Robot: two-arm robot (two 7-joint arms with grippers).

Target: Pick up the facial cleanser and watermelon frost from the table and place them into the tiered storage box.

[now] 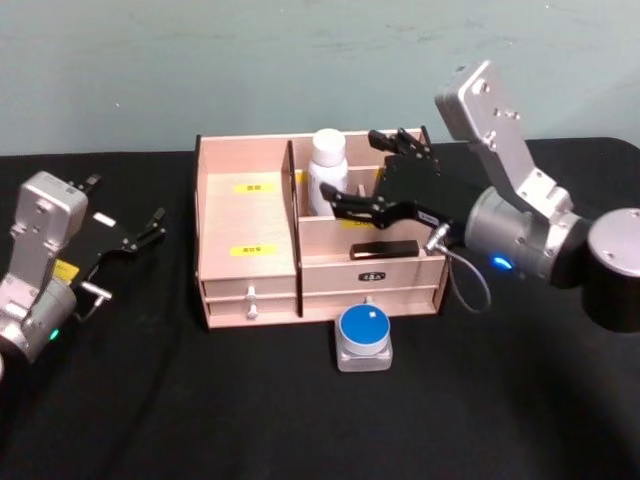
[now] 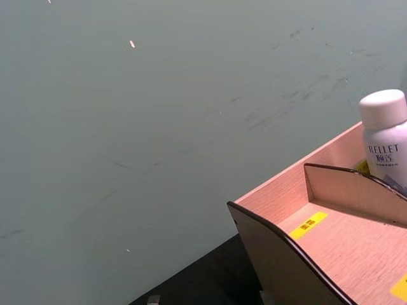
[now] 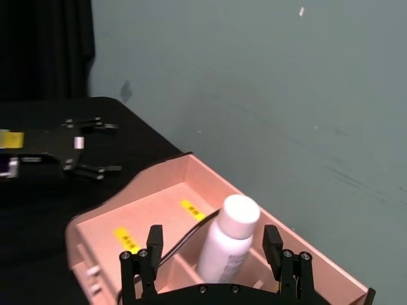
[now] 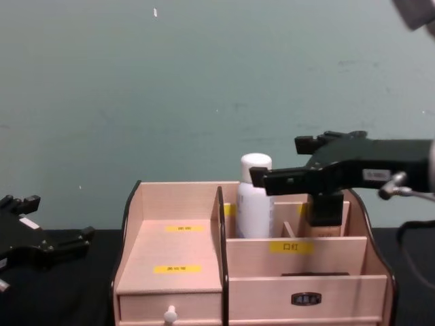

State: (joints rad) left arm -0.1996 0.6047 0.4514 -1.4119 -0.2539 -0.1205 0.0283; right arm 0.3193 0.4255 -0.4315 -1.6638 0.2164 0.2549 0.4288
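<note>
The facial cleanser [image 1: 327, 168], a white bottle with a rounded cap, stands upright in a back compartment of the tiered storage box [image 1: 248, 245]. It also appears in the left wrist view [image 2: 385, 141] and chest view [image 4: 253, 204]. My right gripper [image 1: 372, 175] hovers open over the box just right of the bottle, not gripping it. In the right wrist view the bottle [image 3: 227, 240] stands just beyond its spread fingers [image 3: 153, 249]. The watermelon frost [image 1: 364, 336], a squat jar with a blue lid, sits on the table in front of the box's drawers. My left gripper [image 1: 140, 232] rests open, far left.
A black cloth covers the table [image 1: 150, 420], with free room to the left and front of the box. A small dark item [image 1: 384, 248] lies in a front compartment. A green wall stands close behind the box [image 4: 170, 251].
</note>
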